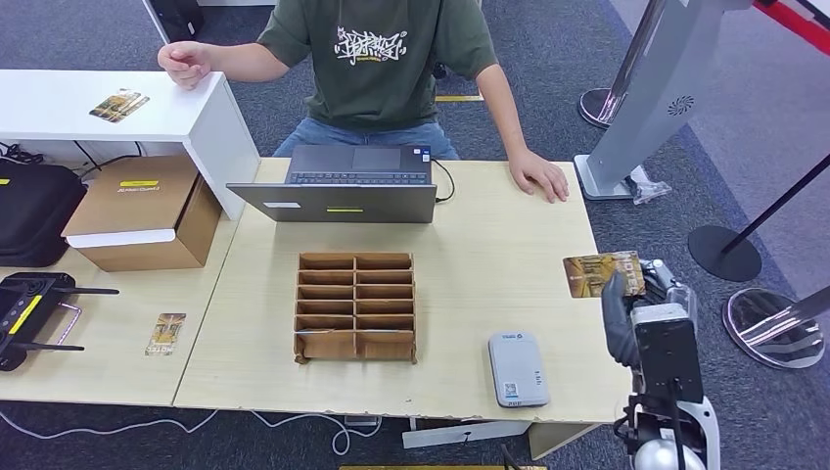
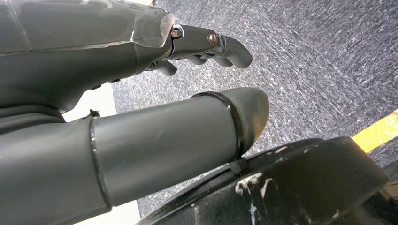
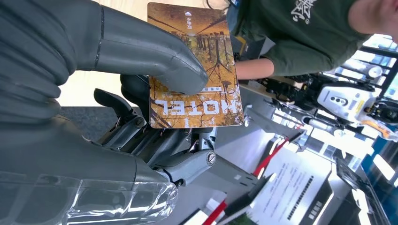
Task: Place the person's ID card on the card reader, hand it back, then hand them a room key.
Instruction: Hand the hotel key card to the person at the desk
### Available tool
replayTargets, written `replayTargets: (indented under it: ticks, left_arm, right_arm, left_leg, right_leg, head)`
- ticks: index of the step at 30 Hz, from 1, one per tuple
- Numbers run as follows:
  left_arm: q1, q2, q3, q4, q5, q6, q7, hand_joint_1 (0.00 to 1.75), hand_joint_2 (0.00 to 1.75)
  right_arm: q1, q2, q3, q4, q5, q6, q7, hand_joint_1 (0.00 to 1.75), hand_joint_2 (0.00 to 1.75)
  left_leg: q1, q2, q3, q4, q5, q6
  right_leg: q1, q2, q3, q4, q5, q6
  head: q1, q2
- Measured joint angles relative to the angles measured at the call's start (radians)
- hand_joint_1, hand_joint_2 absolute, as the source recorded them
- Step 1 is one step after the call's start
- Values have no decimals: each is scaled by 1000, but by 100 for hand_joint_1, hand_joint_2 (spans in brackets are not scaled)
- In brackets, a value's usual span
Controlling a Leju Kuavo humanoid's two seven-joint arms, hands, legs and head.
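Note:
My right hand (image 1: 641, 304) hovers at the table's right edge and pinches a brown card (image 1: 604, 273) printed HOTEL. In the right wrist view the thumb (image 3: 155, 61) presses on that card (image 3: 197, 89) with the fingers behind it. The grey card reader (image 1: 518, 367) lies flat near the front right of the table, to the left of my hand. A person in a green shirt (image 1: 377, 59) sits behind the table with one hand (image 1: 540, 177) resting on it. My left hand (image 2: 141, 112) hangs over carpet, holding nothing, its fingers (image 2: 225, 47) slightly curled and apart from the thumb.
A wooden slotted card rack (image 1: 355, 305) stands mid-table, a laptop (image 1: 345, 186) behind it. Another card (image 1: 167, 333) lies on the left table beside a cardboard box (image 1: 142, 211) and a black controller (image 1: 29, 308). Two more cards (image 1: 119, 104) lie on a white counter. Stanchion bases (image 1: 773, 328) stand at right.

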Motion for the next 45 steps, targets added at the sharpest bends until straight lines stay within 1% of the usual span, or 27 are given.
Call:
replayTargets:
  ticks: [2, 3, 5, 7, 9, 11, 12, 13, 14, 17, 19, 21, 24, 30, 38, 42, 45]
  left_arm:
    - [0, -1, 0, -2, -7, 0, 0, 0, 0]
    - [0, -2, 0, -3, -12, 0, 0, 0, 0]
    - [0, -3, 0, -7, -24, 0, 2, 0, 0]
    - [0, -4, 0, -12, -38, -4, 5, 0, 0]
    - [-1, -6, 0, -17, -52, -9, 8, 0, 0]
    - [-1, -6, -1, -22, -65, -15, 9, 0, 0]
    - [-2, -6, -1, -24, -70, -17, 10, 0, 0]
    - [-2, -6, -1, -26, -75, -18, 10, 0, 0]
    - [-3, -6, -1, -27, -77, -18, 9, 0, 0]
    - [-3, -8, -11, -30, -47, -19, 9, 0, 0]
    - [-2, -9, -27, -32, -20, -20, 9, 0, 0]
    - [-2, -9, -38, -32, -10, -18, 7, 0, 0]
    - [-2, -8, -45, -32, -4, -15, 1, 0, 0]
    - [-2, -9, -51, -32, 5, -10, -9, 0, 0]
    - [-1, -8, -51, -32, 6, -3, -25, 0, 0]
    - [-2, -8, -51, -27, 1, 4, -37, 0, 0]
    - [-3, -6, -51, -21, -4, 6, -45, 0, 0]
  right_arm:
    - [-1, -1, 1, -5, 39, -39, -19, 174, 175]
    - [-2, -1, 2, -6, 80, -75, -35, 175, 175]
    - [-8, -1, 7, -7, 208, -163, -59, 174, 175]
    - [-15, -3, 22, -8, 385, -242, -55, 173, 175]
    - [-24, -7, 42, -6, 615, -304, -14, 173, 175]
    - [-33, -13, 64, 0, 882, -351, 57, 171, 175]
    - [-38, -21, 78, 5, 982, -367, 97, 170, 175]
    - [-44, -34, 93, 11, 1045, -377, 140, 170, 175]
    - [-51, -52, 109, 18, 1071, -382, 183, 169, 175]
    - [-75, -130, 169, 37, 1073, -386, 322, 169, 175]
    - [-88, -179, 217, 49, 1073, -387, 376, 171, 175]
    - [-96, -212, 253, 60, 1074, -387, 387, 172, 175]
    - [-104, -234, 281, 73, 1074, -388, 381, 171, 175]
    - [-117, -240, 312, 98, 1074, -388, 346, 174, 175]
    - [-140, -236, 334, 126, 1074, -383, 302, 172, 175]
    - [-183, -213, 337, 156, 1074, -384, 244, 171, 175]
    - [-236, -199, 341, 195, 1071, -384, 218, 172, 175]
  left_leg:
    - [0, 0, 0, 0, 0, 0]
    - [0, 0, 0, 0, 0, 0]
    - [0, 0, 0, 0, 0, 0]
    - [0, 0, 0, 0, 0, 0]
    - [0, 0, 0, 0, 0, 0]
    - [0, 0, 0, 0, 0, 0]
    - [0, 0, 0, 0, 0, 0]
    - [0, 0, 0, 0, 0, 0]
    - [0, -1, 0, 0, 0, 0]
    - [0, -1, 0, 0, 0, 0]
    - [-1, 0, 0, 0, 0, 0]
    - [-1, -1, 0, 0, 0, 0]
    - [-1, -1, 0, 0, 0, 0]
    - [0, -1, 0, 0, 0, 0]
    - [0, 0, -1, 0, 0, 0]
    - [0, 0, -1, 0, 0, 0]
    - [0, 0, -1, 0, 1, 0]
  right_leg:
    - [0, 0, 0, 0, 0, 0]
    - [0, 0, 0, 0, 0, 0]
    - [0, 0, 0, 0, 0, 0]
    - [0, 0, 0, 0, 0, 0]
    - [0, 0, 0, 0, 0, 0]
    - [0, 0, 0, 0, 0, 0]
    - [0, 0, 0, 0, 0, 0]
    - [0, 0, 0, 0, 0, 0]
    - [0, 0, 0, 0, 0, 0]
    - [0, -1, 1, 0, 0, 0]
    - [-1, 0, 1, 0, 0, 0]
    - [-1, -1, 0, 0, 0, 0]
    - [-1, -1, 0, 0, 0, 0]
    - [0, -1, 0, 0, 0, 0]
    - [0, -1, 0, 0, 0, 0]
    - [0, 0, 0, 0, 0, 0]
    - [0, 0, 0, 0, 0, 0]
  head:
    - [0, 0]
    - [0, 0]
    - [0, 0]
    - [0, 0]
    - [0, 0]
    - [0, 0]
    - [0, 0]
    - [0, 0]
    - [0, 0]
    - [0, 0]
    - [0, 0]
    - [0, 0]
    - [0, 0]
    - [0, 0]
    - [0, 0]
    - [0, 0]
    - [0, 0]
